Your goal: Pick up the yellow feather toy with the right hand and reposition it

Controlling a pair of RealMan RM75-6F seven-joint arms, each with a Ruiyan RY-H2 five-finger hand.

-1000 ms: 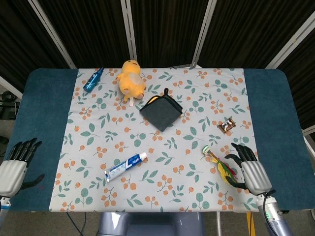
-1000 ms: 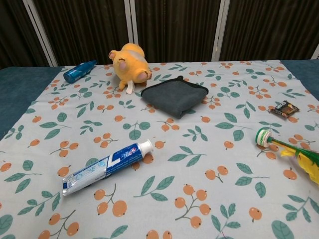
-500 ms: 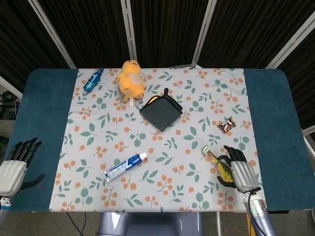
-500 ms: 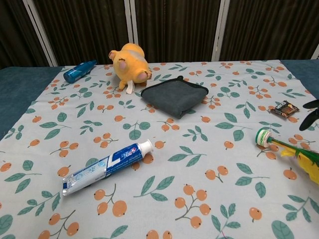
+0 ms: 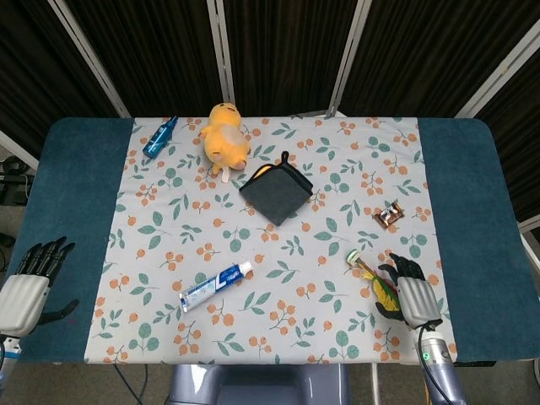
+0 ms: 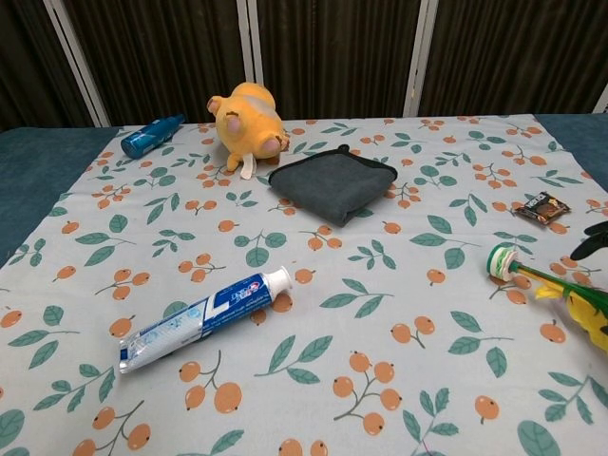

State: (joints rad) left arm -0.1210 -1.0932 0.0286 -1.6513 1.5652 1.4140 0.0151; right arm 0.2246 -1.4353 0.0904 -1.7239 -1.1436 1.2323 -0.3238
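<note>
— Where does everything sit on the tablecloth (image 5: 337, 194)?

— Bottle (image 5: 159, 137) at the far left corner, plush toy (image 5: 224, 136) just right of it, folded cloth (image 5: 277, 192) nearer the middle.

— And up front?

— Toothpaste tube (image 5: 216, 286) left of centre; feather toy (image 5: 377, 282) at the right, candy wrapper (image 5: 388, 215) behind it.

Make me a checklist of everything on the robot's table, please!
Surface: blue table under a leaf-and-berry cloth.
Job's things: yellow feather toy lies near the cloth's right front, not lifted.
Clutter: toothpaste tube, grey cloth, orange plush, blue bottle, small wrapped snack.
Hands: right hand sits over the toy's feather end, fingers apart; grip cannot be told. Left hand open at the left front edge, holding nothing.
Cables: dark cable under the table front.
Surroundings: dark panels with pale frames behind.
</note>
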